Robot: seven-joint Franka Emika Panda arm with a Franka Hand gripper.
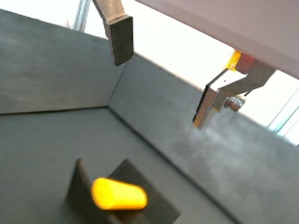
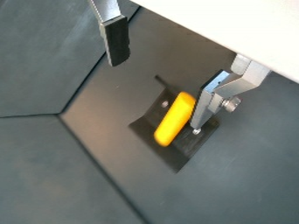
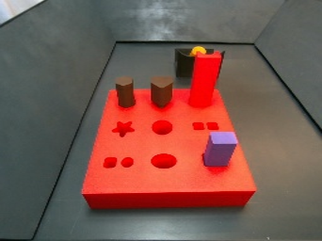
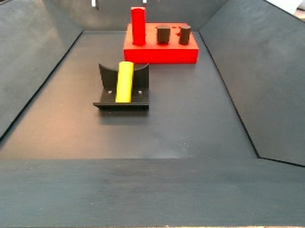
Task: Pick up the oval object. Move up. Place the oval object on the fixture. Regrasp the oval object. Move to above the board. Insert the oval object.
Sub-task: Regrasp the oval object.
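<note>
My end effector (image 2: 158, 77) hovering above fixture (image 4: 120, 100), fingers apart, empty; oval object (image 2: 176, 119) leaning on it, mostly hidden behind board (image 3: 164, 155) pegs.

End effector (image 2: 163, 74) spread above oval object (image 2: 177, 118) on fixture (image 4: 120, 100); floor around bare.

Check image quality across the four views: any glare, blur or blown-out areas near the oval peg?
In a wrist view, the oval object is soft and saturated, with white blowout behind the open gripper. In a wrist view, the peg on the fixture is sharper. In both side views, lighting is even; the board looks oversaturated.
</note>
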